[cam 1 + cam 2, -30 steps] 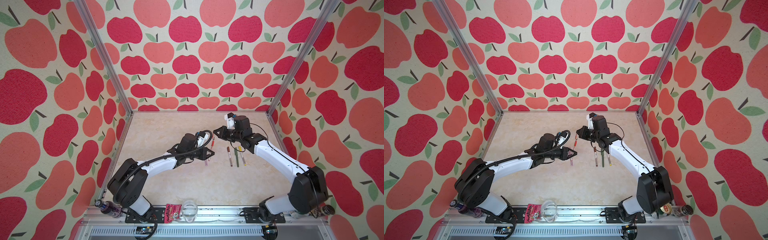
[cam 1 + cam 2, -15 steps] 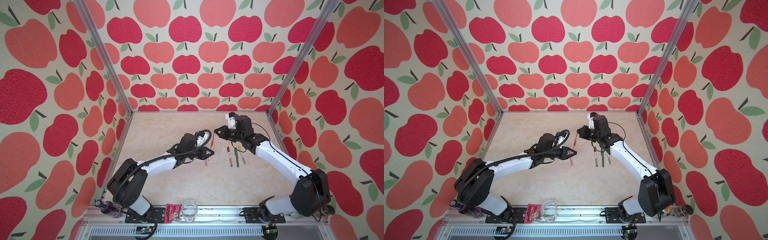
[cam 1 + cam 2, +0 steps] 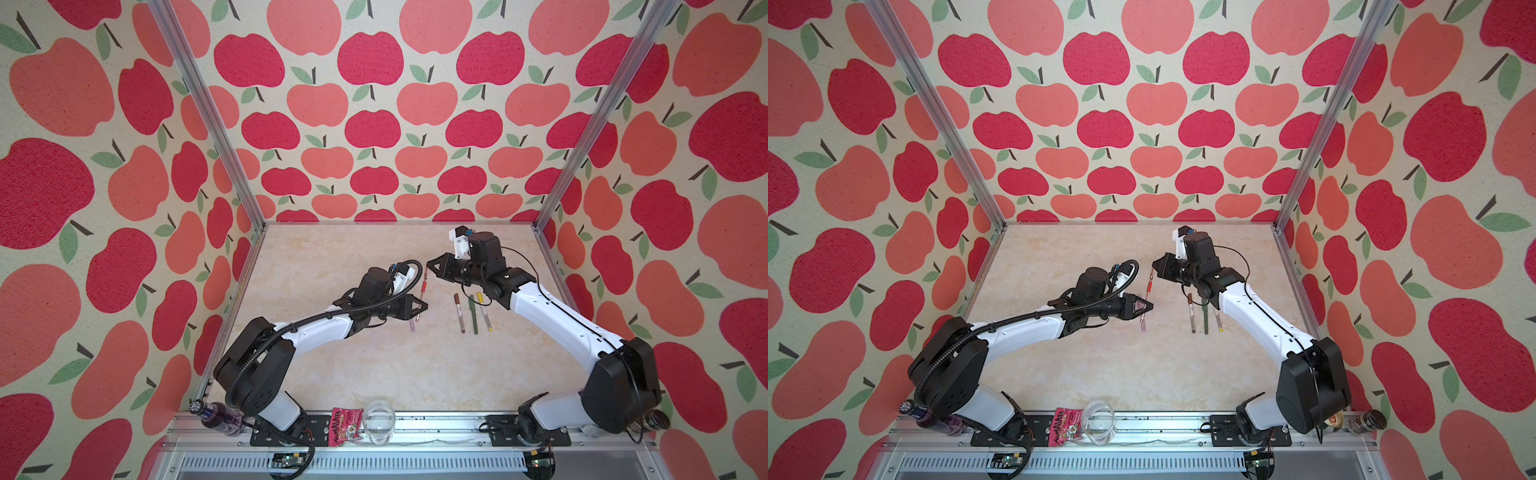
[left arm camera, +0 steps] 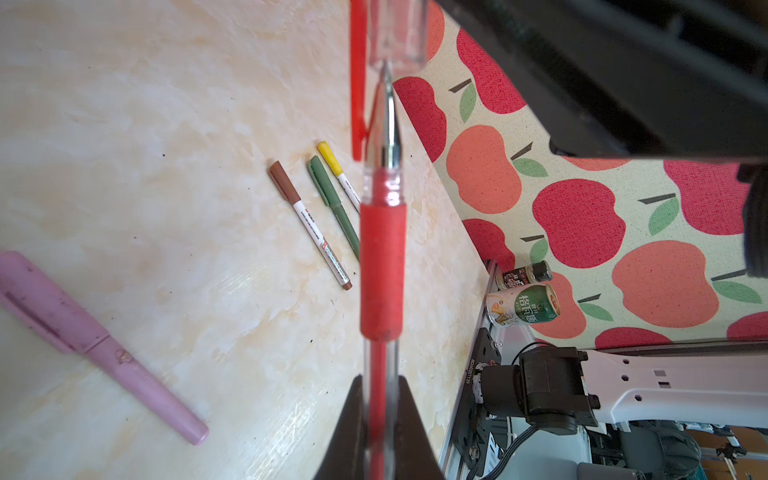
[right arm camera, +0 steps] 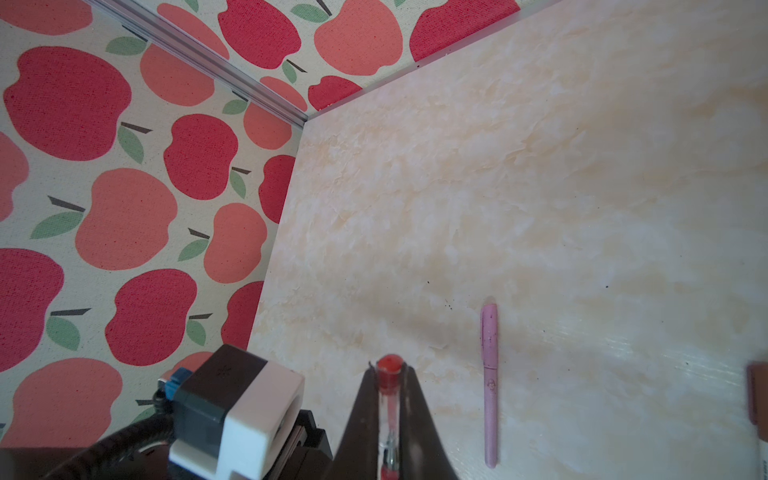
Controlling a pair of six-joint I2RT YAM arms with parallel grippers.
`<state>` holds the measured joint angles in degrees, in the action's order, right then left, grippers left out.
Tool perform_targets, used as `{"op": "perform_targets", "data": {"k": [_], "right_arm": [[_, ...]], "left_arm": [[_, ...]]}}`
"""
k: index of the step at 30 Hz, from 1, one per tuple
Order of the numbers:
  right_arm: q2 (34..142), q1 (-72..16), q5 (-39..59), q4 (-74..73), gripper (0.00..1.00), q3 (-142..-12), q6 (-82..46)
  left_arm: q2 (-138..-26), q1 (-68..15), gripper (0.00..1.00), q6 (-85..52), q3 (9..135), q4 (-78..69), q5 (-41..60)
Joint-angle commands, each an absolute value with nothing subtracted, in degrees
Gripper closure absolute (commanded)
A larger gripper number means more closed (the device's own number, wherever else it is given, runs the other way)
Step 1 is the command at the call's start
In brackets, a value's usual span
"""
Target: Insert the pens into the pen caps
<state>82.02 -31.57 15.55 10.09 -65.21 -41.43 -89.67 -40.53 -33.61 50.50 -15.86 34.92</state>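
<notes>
At the front left, a purple bottle [image 3: 216, 415] lies on the rail. Next to it are a snack bag [image 3: 345, 420] and a glass [image 3: 378, 420].

The pink pen [image 3: 411, 327] lies flat on the table [image 3: 374, 365], near the middle. Its pink cap is on. It is just beside the left gripper [image 3: 424, 308], and nothing touches it.

The left gripper is squeezed tight on the red pen [image 3: 421, 293]. It holds the clear back part of the pen. The red grip and the silver tip stick out in front. The pen is up off the table and points toward the right gripper [image 3: 429, 266].

The right gripper is squeezed tight on the red cap [image 4: 399, 33]. The cap is clear, with a red clip and a red end. In the left wrist view the silver tip is right at the mouth of the cap. I cannot tell if the tip is inside. The red clip runs along beside the tip.

To the right, three more pens lie side by side on the table, close together. First is the brown pen [image 3: 459, 313], white with a brown cap on. Then the green pen [image 3: 473, 316], with its green cap on. Last is the yellow pen [image 3: 484, 313], white with a yellow cap on. The right arm reaches over their far ends.

A can and a small jar lie at the front right corner.
</notes>
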Motion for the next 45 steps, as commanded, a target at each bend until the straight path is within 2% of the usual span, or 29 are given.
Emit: {"op": "perform_targets", "data": {"k": [1, 37, 45], "right_arm": [[80.64, -32.2, 15.39, 11.13, 0.94, -64.78, -40.45], [80.22, -35.75, 16.34, 11.51, 0.95, -62.07, -41.15], [79.12, -36.12, 14.46, 13.51, 0.9, -63.81, -39.74]], "left_arm": [[-88.45, -40.19, 0.98, -33.66, 49.71, -17.09, 34.46], [-86.48, -37.05, 0.98, -32.84, 49.97, -18.39, 33.51], [-85.66, -36.17, 0.98, -29.02, 50.4, -16.81, 35.16]]}}
